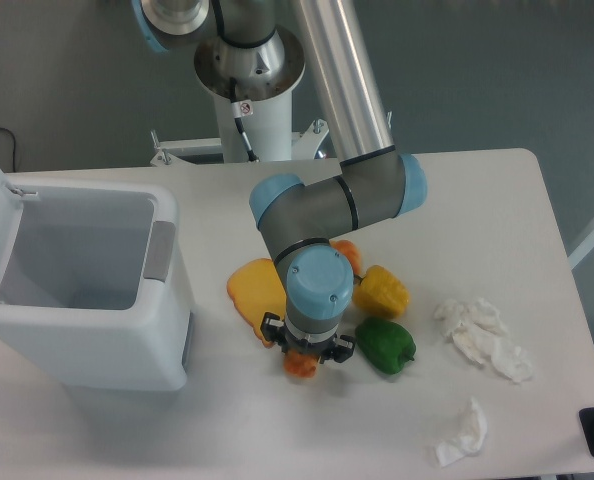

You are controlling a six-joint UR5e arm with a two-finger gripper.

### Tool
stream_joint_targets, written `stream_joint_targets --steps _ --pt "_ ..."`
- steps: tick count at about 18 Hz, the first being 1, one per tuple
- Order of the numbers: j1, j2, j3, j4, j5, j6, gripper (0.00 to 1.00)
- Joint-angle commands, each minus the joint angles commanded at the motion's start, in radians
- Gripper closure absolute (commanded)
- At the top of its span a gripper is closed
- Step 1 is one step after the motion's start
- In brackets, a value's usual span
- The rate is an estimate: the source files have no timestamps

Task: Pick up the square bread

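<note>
Bread is the target: the square bread [299, 365] lies on the table [477, 220] directly beneath the gripper [306, 352], just left of the green pepper [385, 345] and below the toast slice [251, 288]. The wrist is held vertically over it, presumably for a top grasp. Whether the jaws are apart or clamped on the bread cannot be told, since fingertips and most of the bread are hidden by the wrist.

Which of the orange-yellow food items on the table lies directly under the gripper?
The small square bread, peeking out below the gripper. The flat toast slice lies to its left, and the yellow pepper to its right.
</note>
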Motion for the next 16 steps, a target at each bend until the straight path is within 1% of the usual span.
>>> stream_joint_targets --steps 2,7,10,14,16 --pt "0.000 0.002 0.000 0.000 0.000 0.000 0.53" --pt "0.000 0.006 0.002 -0.002 -0.002 0.003 0.55" --pt "0.002 0.009 0.023 -0.002 -0.002 0.014 0.55" --pt "0.003 0.046 0.034 -0.003 0.002 0.080 0.55" --pt "0.006 0.069 0.052 -0.008 0.023 0.133 0.55"
